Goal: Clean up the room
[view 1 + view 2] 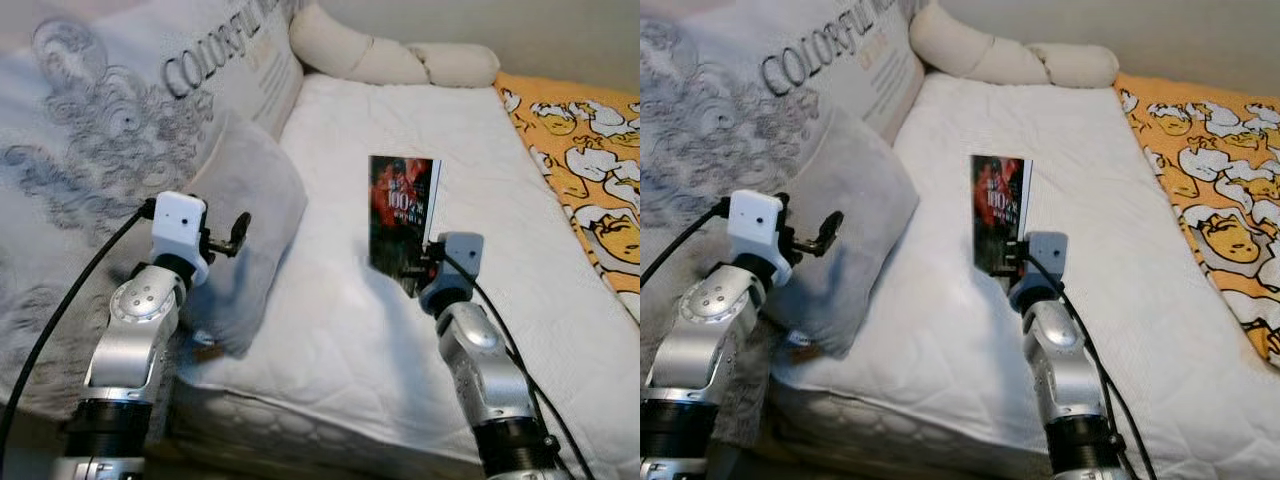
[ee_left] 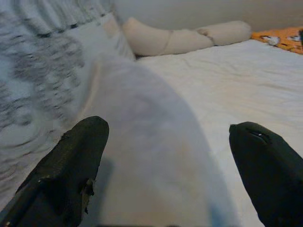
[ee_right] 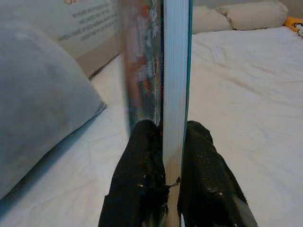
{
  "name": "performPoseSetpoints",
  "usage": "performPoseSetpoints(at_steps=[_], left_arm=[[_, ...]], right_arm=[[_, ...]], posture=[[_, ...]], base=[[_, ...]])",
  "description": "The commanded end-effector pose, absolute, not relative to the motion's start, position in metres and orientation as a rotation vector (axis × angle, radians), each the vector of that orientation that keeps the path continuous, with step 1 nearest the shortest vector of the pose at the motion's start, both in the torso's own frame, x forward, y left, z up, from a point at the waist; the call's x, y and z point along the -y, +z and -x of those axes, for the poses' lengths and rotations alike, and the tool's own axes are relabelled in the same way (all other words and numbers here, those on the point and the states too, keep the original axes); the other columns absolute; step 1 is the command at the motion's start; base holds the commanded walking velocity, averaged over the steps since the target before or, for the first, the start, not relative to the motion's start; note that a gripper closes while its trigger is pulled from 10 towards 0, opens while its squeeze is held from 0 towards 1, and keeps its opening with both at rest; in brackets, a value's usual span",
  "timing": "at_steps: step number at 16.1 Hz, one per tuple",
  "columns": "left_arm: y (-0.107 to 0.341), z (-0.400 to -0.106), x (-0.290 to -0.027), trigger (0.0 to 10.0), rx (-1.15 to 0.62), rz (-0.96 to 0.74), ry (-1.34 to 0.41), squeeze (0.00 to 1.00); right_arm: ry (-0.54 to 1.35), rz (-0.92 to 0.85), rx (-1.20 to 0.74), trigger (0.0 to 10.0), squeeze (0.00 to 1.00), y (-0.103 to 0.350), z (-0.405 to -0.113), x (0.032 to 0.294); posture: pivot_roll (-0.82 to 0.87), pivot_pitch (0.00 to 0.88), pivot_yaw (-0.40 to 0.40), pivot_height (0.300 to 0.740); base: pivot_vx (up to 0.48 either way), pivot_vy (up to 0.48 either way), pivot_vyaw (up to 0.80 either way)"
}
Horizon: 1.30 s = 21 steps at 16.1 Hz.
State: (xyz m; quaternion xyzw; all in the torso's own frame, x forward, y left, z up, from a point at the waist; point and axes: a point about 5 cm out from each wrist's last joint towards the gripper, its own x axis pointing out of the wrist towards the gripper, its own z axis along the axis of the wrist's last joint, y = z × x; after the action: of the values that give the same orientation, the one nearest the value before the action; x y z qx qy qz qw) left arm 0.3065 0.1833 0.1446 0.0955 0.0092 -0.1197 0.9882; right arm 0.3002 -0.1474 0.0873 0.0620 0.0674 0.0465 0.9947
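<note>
Left eye view: wide white quilted mattress (image 1: 400, 330) as landmark. Big grey patterned duvet with "COLORFUL" lettering (image 1: 90, 110) heaped along the mattress's left side. Orange cartoon-print blanket (image 1: 590, 170) on its right side. Long cream knotted bolster pillow (image 1: 390, 55) at the mattress's far end. Plain grey square cushion (image 1: 245, 215) leaning on the duvet at the mattress's left edge. Dark-covered book with red artwork and white page edges (image 1: 402, 218) held upright above the middle of the mattress, clamped at its lower edge between the black fingers of the right gripper (image 3: 163, 156), one finger on each cover. Left gripper (image 2: 170, 156) raised at the grey cushion, fingers spread wide apart, holding nothing.
</note>
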Motion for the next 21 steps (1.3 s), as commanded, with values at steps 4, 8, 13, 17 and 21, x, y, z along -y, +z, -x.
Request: performPoseSetpoints(at_steps=[4,8,13,17,21], left_arm=[[0.153,-0.293,-0.193,10.0,-0.010,-0.213,-0.273,0.47],[0.145,-0.286,-0.185,10.0,-0.059,-0.237,-0.408,0.47],[0.136,-0.285,-0.183,10.0,-0.214,-0.298,-0.719,0.48],[0.143,-0.276,-0.192,10.0,-0.284,-0.279,-0.855,0.48],[0.146,-0.259,-0.194,10.0,-0.386,-0.256,-1.032,0.49]], right_arm=[[0.115,-0.097,-0.072,10.0,0.00,0.109,-0.296,0.161],[0.140,-0.230,-0.145,10.0,0.00,0.106,-0.307,0.167],[0.420,-0.389,-0.387,10.0,0.00,0.110,-0.352,0.129],[0.447,-0.485,-0.560,10.0,0.00,0.100,-0.365,0.125],[0.403,-0.646,-0.687,10.0,0.00,0.083,-0.358,0.128]], posture=[[0.05,0.000,-0.035,0.740],[0.05,0.000,-0.028,0.740],[0.04,0.000,-0.017,0.740],[0.07,0.000,-0.028,0.740],[0.09,0.000,-0.023,0.740]], base=[[0.000,0.000,0.00],[0.000,0.000,0.00],[0.000,0.000,0.00],[0.000,0.000,0.00],[0.000,0.000,0.00]])
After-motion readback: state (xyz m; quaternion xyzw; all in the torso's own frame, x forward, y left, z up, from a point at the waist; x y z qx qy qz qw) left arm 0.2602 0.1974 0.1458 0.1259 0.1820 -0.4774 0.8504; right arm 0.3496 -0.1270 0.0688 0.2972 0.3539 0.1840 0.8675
